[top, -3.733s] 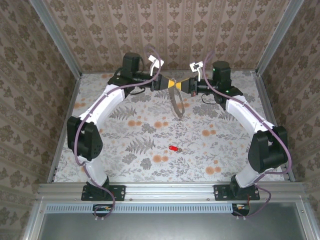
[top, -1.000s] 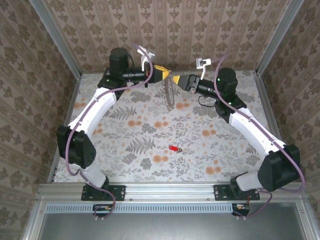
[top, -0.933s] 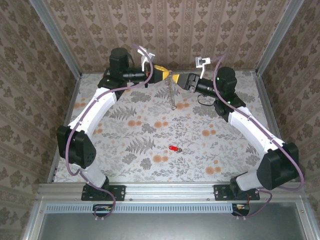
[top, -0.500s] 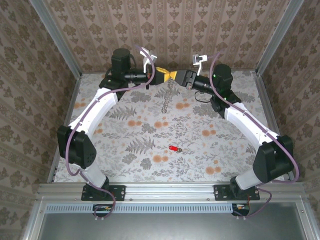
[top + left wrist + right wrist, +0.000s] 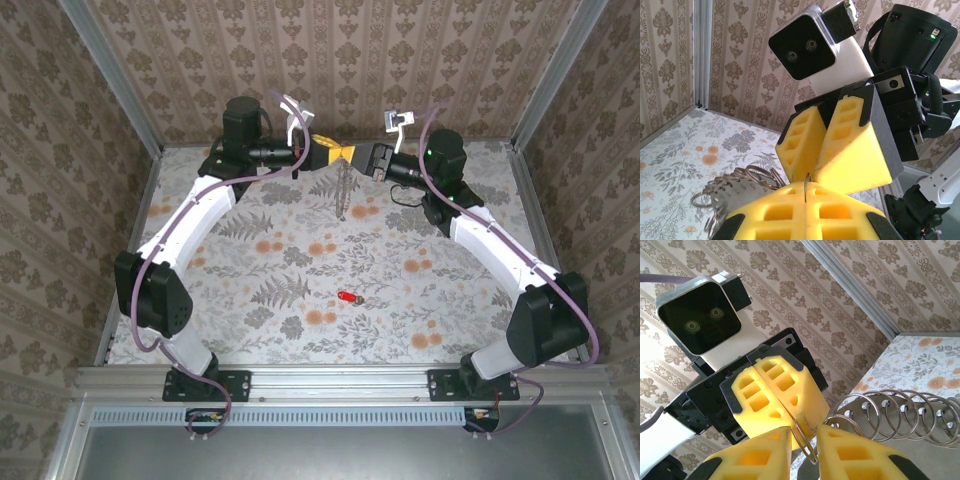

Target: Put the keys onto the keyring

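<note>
Far middle is blocked. We see the left gripper (image 5: 335, 153) and right gripper (image 5: 362, 157) tip to tip above the table (image 5: 450, 300), with no gap to pass between them. The keyring (image 5: 342, 190) dangles from their meeting point. We can't tell if its low end touches the table, so the way under goes beside it, not through. The back wall (image 5: 340, 60) is close behind both grippers, leaving little room. The left arm (image 5: 190, 225) arches along the left wall (image 5: 60, 150) and the right arm (image 5: 495, 245) along the right wall (image 5: 590, 150); both side lanes are narrow. We mark the centre and near half of the table open from above. The key (image 5: 347, 298) lies flat there, well apart from the arms and the keyring.
</note>
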Controlling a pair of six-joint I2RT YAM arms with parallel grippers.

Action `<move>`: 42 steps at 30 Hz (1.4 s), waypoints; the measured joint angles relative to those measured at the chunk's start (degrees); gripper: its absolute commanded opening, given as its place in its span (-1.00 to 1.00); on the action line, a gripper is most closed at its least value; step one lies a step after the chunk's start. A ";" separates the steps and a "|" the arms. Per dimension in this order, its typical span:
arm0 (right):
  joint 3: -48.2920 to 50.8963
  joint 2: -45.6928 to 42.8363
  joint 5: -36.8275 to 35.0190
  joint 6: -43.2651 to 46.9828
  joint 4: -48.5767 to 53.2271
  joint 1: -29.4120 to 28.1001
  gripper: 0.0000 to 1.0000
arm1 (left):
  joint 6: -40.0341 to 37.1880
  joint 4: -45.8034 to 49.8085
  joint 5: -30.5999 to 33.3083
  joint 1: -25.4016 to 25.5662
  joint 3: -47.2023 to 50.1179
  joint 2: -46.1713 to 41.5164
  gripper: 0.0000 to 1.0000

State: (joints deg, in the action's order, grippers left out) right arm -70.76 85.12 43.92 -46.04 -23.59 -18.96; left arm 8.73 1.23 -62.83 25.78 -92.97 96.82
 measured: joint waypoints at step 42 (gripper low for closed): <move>2.12 -1.90 4.44 1.90 -21.77 5.44 -1.00 | 27.58 -22.01 1.92 -0.74 -0.15 2.86 -0.32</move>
State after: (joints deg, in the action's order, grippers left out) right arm -68.64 83.22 48.36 -44.14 -45.36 -13.52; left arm 36.32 -20.78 -60.90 25.04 -93.12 99.68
